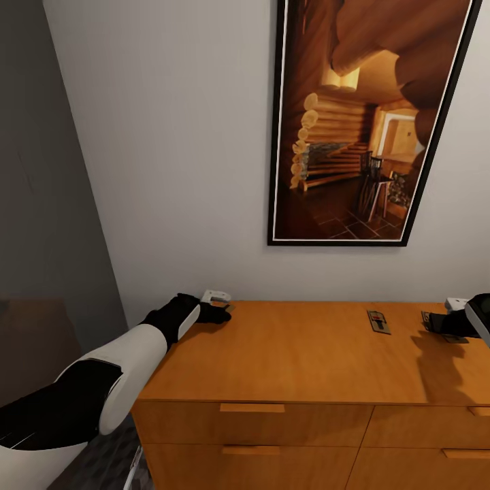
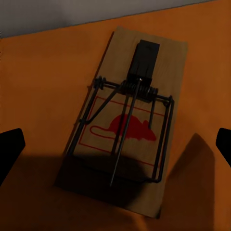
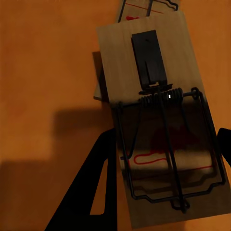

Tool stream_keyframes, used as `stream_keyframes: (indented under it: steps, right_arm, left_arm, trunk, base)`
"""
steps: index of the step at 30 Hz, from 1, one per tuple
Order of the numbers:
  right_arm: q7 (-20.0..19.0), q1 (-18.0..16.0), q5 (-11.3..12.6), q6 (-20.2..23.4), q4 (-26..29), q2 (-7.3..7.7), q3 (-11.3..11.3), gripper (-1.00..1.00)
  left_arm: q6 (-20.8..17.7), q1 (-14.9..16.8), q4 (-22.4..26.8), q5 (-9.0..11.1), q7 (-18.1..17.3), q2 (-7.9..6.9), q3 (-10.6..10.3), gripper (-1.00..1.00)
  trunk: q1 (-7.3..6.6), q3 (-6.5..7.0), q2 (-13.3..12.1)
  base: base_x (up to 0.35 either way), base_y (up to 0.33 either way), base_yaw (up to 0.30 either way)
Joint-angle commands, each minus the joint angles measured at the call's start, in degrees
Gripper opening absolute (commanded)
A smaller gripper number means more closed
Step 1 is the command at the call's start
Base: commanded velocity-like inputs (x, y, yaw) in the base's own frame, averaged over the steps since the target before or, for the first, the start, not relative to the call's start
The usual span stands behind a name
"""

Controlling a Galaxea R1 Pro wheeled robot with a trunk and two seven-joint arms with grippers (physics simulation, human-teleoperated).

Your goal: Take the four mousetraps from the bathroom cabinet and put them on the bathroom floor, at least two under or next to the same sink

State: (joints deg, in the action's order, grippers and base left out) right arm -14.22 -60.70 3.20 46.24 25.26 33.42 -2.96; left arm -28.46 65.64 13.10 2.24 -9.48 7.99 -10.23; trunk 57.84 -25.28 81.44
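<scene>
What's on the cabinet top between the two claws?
In the head view, one mousetrap lies between the left claw and right claw; otherwise bare cabinet wood.

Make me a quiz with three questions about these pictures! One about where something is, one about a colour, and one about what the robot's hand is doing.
1. Where does the middle mousetrap lie?
A. On the floor
B. On top of the cabinet
C. Inside a drawer

2. What colour is the mouse picture on the mousetrap by the left hand?
A. Red
B. Blue
C. Green

3. How is the left hand?
A. Shut tight on the trap
B. Lifting the trap into the air
C. Open, with a finger on each side of the trap

Answers:
1 is B, because the trap lies flat on the orange-brown wooden top.
2 is A, because the little mouse is printed in red on the wood.
3 is C, because the black fingertips stand far apart and the trap lies between them on the cabinet.
</scene>
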Motion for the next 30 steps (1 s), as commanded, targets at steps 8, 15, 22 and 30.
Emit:
stream_keyframes:
  steps: [8,15,22,30]
  right_arm:
    - [-0.1,0.0,0.4,0.3,0.1,0.07,-0.3,-1.0]
    - [-0.1,0.0,0.4,0.3,0.1,0.07,-0.3,-1.0]
    - [-0.1,0.0,0.4,0.3,0.1,0.07,-0.3,-1.0]
    - [-0.1,0.0,0.4,0.3,0.1,0.07,-0.3,-1.0]
  left_arm:
    - [-0.4,0.0,-3.3,-0.5,0.1,0.01,-0.6,1.0]
    - [-0.6,0.0,-3.4,-0.7,0.2,0.05,-0.7,1.0]
    - [-0.9,0.0,-3.4,-1.6,1.1,0.19,-0.7,1.0]
    - [-1.0,0.0,-3.7,-2.4,2.1,0.32,-0.8,1.0]
  trunk:
    - [0.0,-0.08,0.0]
    - [0.0,-0.08,0.0]
    - [0.0,-0.08,0.0]
    - [0.0,-0.08,0.0]
  base:
    - [0.0,0.0,0.0]
    - [0.0,0.0,0.0]
    - [0.0,0.0,0.0]
    - [0.0,0.0,0.0]
